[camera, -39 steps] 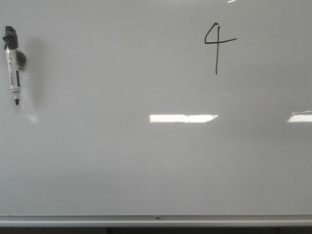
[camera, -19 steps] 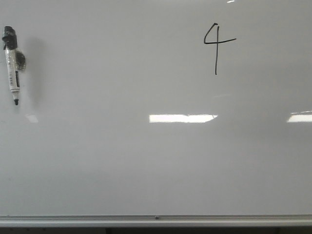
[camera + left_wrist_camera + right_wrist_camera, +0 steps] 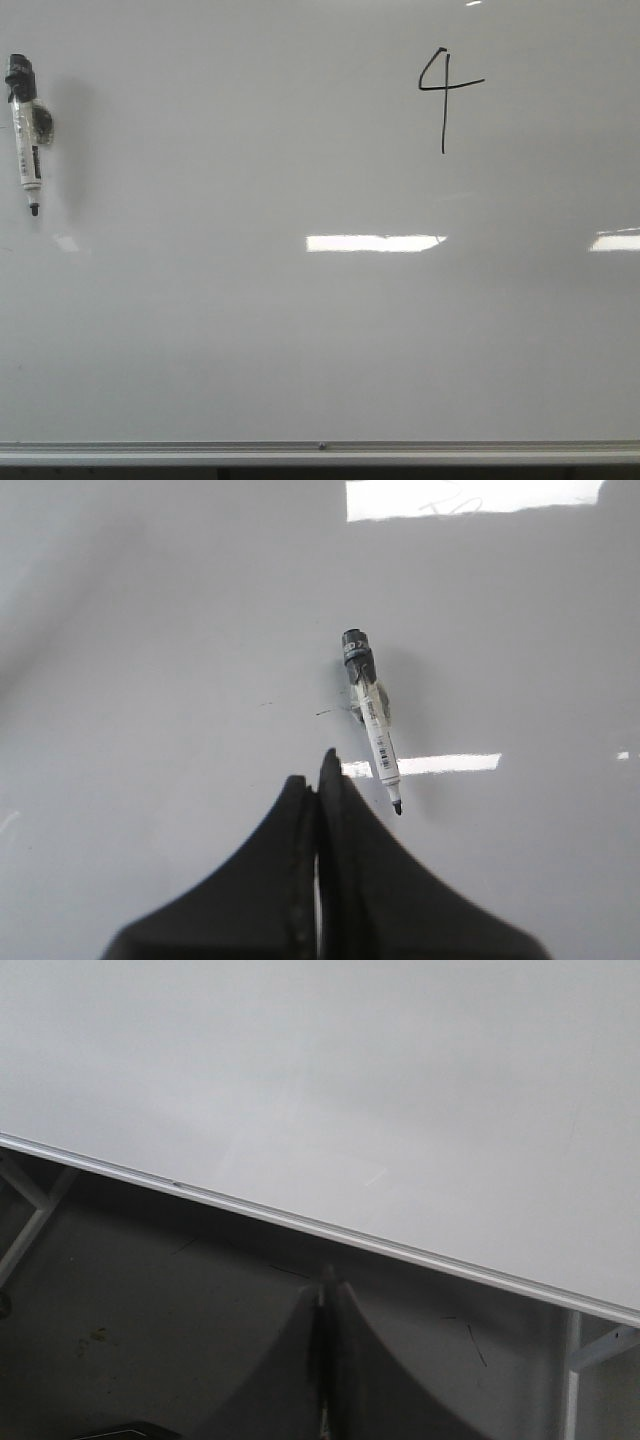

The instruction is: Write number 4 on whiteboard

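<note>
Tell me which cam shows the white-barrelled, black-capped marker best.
Left wrist view: the white-barrelled, black-capped marker sits mid-frame against the glossy white whiteboard, with cap, label and tip readable, just beyond the shut left tool. The front view shows it small at the left edge. The right wrist view misses it.

Bright glare strips gleam across the glossy whiteboard (image 3: pixel 300 330), soft shadow beside the marker (image 3: pixel 25 135), right wrist view murky below.
</note>
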`<state>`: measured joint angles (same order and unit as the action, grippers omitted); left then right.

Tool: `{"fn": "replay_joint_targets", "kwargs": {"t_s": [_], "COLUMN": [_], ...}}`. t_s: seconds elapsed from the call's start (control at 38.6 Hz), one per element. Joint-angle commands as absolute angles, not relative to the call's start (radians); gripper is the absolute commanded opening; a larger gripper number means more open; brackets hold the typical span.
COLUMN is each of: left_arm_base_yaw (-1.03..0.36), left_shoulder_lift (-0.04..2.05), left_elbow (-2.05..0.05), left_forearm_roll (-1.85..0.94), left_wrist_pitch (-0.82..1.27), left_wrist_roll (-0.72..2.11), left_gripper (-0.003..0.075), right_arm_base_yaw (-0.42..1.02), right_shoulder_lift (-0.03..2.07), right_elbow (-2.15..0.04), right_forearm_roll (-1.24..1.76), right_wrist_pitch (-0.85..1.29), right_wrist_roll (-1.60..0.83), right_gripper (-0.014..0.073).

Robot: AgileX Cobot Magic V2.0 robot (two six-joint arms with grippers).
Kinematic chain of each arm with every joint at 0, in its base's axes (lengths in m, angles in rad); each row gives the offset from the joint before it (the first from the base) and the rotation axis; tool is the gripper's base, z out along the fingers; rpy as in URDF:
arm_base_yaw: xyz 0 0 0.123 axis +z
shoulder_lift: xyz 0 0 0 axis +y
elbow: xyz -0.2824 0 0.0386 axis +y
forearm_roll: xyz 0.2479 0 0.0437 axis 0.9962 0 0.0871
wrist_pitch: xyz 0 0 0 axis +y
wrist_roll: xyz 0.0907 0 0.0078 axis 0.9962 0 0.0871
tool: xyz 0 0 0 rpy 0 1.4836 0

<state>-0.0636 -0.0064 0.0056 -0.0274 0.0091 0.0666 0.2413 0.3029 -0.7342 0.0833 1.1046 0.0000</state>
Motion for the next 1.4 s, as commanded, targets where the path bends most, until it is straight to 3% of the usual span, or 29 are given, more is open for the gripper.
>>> {"fn": "replay_joint_targets", "kwargs": {"t_s": [0.0, 0.93, 1.37], "left_arm_base_yaw": [-0.069, -0.069, -0.069], "left_shoulder_lift": [-0.024, -0.022, -0.022], "left_elbow": [0.011, 0.011, 0.011], "left_forearm_roll": [-0.029, -0.029, -0.029], "left_wrist_pitch": [-0.088, -0.088, -0.088], "left_wrist_roll": [0.062, 0.062, 0.062], "left_gripper": [-0.002, -0.002, -0.002], "right_arm_base_yaw": [0.236, 0.236, 0.059], "right_shoulder_lift": [0.317, 0.308, 0.032], "right_elbow": [-0.759, -0.749, -0.219], "right_forearm_roll": [0.075, 0.073, 0.044], "right_wrist_pitch": [1.035, 1.025, 0.325], "right_wrist_roll": [-0.009, -0.009, -0.009], "right_gripper": [-0.0069, -0.0069, -0.0069]}}
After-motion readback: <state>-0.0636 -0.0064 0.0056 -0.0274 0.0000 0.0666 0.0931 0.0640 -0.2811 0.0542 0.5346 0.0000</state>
